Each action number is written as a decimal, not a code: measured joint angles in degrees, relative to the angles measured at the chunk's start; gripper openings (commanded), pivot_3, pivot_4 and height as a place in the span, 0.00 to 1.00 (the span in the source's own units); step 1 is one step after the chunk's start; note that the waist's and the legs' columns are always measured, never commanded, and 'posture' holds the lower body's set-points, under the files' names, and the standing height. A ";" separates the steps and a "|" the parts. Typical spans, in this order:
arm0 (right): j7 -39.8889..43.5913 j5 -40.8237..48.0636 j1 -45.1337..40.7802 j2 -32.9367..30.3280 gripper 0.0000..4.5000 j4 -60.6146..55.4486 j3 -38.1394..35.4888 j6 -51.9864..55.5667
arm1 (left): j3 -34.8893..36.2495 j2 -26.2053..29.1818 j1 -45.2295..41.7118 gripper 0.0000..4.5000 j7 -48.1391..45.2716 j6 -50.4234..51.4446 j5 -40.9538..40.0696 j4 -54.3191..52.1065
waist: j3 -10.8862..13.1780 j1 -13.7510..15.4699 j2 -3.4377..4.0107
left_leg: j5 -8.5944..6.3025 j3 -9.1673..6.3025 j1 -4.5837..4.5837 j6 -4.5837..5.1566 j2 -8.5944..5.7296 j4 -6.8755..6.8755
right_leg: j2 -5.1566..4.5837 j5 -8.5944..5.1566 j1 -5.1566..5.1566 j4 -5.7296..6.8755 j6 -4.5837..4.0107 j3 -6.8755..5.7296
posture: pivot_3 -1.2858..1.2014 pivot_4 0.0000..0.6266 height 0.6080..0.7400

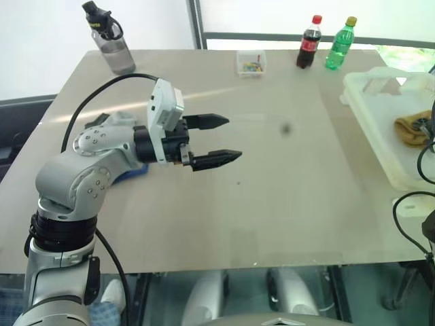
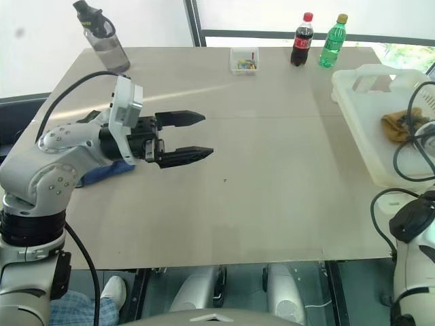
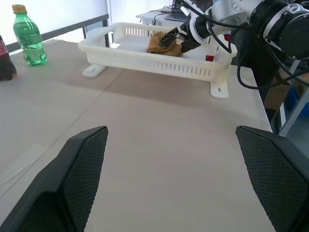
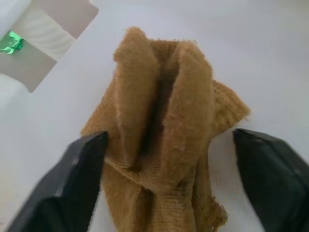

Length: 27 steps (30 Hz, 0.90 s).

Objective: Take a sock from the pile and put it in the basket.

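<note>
Right wrist view: the mustard-yellow sock (image 4: 164,140) lies crumpled on the white floor of the basket (image 3: 159,67), with the right gripper (image 4: 169,193) spread wide to either side of it and holding nothing. From the head views, the cream-white basket sits at the bench's (image 1: 272,190) right edge, the sock resting inside near its outer side, where the right gripper reaches in beside it. Over the bench's left half, well apart from the basket, the left gripper (image 1: 217,140) points level toward the right, its two black fingers parted and empty. Behind that arm, a blue sock (image 2: 102,173) of the pile shows on the bench. Along the far edge stand a grey water bottle (image 1: 112,42), a small clear box (image 1: 251,63), a cola bottle (image 1: 309,43) and a green soda bottle (image 1: 340,44).
</note>
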 measured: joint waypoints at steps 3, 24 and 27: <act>1.70 0.53 2.13 -0.41 0.99 -3.88 1.65 2.87 | -0.03 0.08 0.01 1.00 -0.06 -0.03 0.07 0.02 | 0.00 0.02 0.00 | 0.00 0.00 0.00 0.00 0.01 0.00 | 0.02 0.00 0.00 0.01 0.00 0.00 | 0.52 0.24 1.00; 44.69 9.08 36.08 -4.88 0.99 -57.08 29.11 -7.94 | -0.04 0.60 -0.15 1.00 -0.51 -0.52 0.27 0.17 | 0.00 0.29 0.00 | -0.01 -0.07 0.04 0.00 0.22 0.23 | 0.09 0.00 0.02 0.18 0.02 0.01 | 0.52 0.24 1.00; 46.46 6.70 40.34 -3.98 0.99 -59.93 33.34 -12.31 | -0.02 0.63 -0.08 1.00 -0.38 -0.53 0.30 0.16 | -0.01 0.38 -0.01 | -0.01 -0.09 0.03 0.00 0.21 0.28 | 0.08 0.00 0.03 0.20 0.02 -0.01 | 0.52 0.24 1.00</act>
